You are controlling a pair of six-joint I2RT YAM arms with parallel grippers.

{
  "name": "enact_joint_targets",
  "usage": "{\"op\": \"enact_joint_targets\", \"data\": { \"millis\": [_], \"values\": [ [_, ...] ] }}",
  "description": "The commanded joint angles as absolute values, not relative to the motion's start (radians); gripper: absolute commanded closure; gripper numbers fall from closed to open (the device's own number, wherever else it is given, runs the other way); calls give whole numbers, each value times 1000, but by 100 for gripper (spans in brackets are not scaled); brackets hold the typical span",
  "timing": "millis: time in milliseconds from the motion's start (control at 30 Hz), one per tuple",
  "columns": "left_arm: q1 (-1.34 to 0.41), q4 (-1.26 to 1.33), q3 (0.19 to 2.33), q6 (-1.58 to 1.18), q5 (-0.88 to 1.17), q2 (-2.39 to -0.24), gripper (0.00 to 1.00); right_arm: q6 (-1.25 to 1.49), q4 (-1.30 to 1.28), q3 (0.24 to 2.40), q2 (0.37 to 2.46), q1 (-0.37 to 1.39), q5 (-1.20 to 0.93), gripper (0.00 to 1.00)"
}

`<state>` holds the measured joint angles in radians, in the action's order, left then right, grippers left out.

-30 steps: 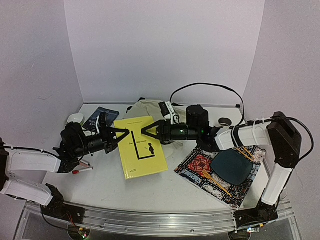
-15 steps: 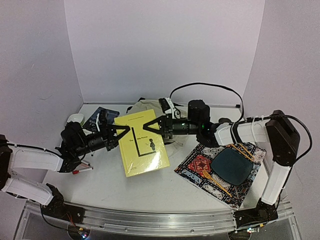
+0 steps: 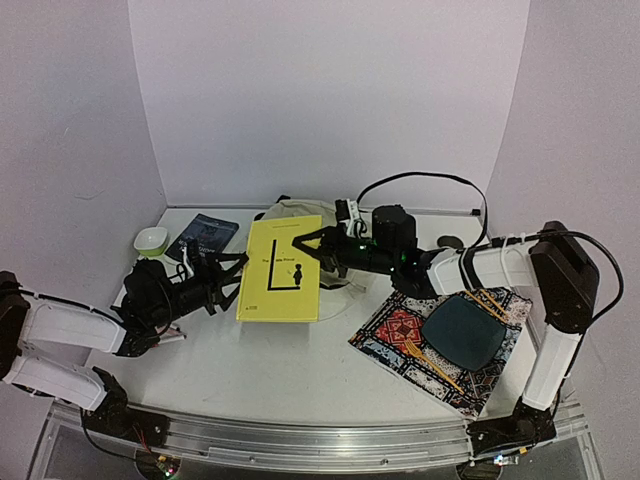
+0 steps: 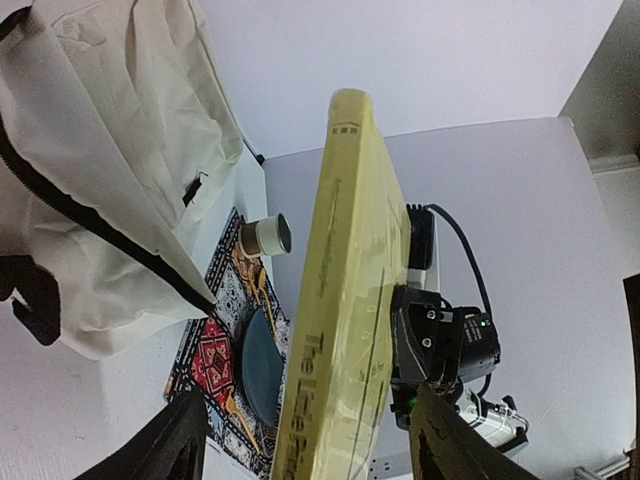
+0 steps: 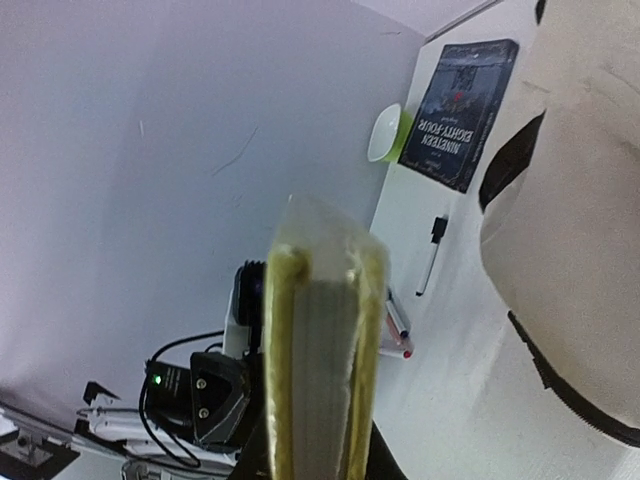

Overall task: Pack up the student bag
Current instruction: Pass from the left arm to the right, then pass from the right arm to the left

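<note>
A soft cream fabric backpack (image 4: pixel 110 170) lies slumped at the far middle of the tabletop, close to the back wall. A black zipper line runs across its cloth, and a black strap shows at one side. Whether its mouth is open cannot be told.

At the near edge of the white tabletop (image 3: pixel 300 375), two black and white robot arms reach inward. The left gripper (image 4: pixel 308 400) has its jaws spread wide on either side of a yellow book's (image 3: pixel 280 275) left edge, not pressing it. The right gripper (image 3: pixel 308 245) has its jaws closed on the book's far right edge and holds it upright. The cover has a black L-shaped line and a small dark figure. The book stands directly in front of the backpack and hides its middle from above.

To the near right lies a colourful patterned placemat (image 3: pixel 395 330) with a dark blue-grey plate (image 3: pixel 463 333) and an orange fork (image 3: pixel 425 360) on it. Beyond the mat stands a small cup (image 4: pixel 265 237). To the far left lie a dark blue book (image 3: pixel 203 236) and a small white and green bowl (image 3: pixel 151 240), with a black marker (image 5: pixel 430 255) nearer. A black cable (image 3: pixel 420 172) loops behind the right arm.

Plain pale walls (image 3: pixel 320 100) close in the back and both sides.
</note>
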<state>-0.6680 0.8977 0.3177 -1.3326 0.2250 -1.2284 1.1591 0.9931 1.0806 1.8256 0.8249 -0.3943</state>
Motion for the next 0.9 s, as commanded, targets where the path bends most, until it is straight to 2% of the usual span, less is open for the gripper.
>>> {"op": "enact_joint_targets", "data": {
  "millis": [0, 467, 700, 867],
  "values": [
    [-683, 940, 310, -1384, 159, -1197, 27, 1285, 1150, 1098, 1794, 822, -228, 100],
    [-806, 1037, 343, -1430, 11, -1261, 27, 1425, 1321, 1093, 1827, 843, -23, 100],
    [-825, 1143, 375, -1439, -37, -1334, 35, 1449, 1381, 1083, 1848, 854, -23, 100],
    [-827, 1191, 385, -1439, -43, -1362, 45, 1456, 1395, 1076, 1847, 857, -36, 100]
  ]
}}
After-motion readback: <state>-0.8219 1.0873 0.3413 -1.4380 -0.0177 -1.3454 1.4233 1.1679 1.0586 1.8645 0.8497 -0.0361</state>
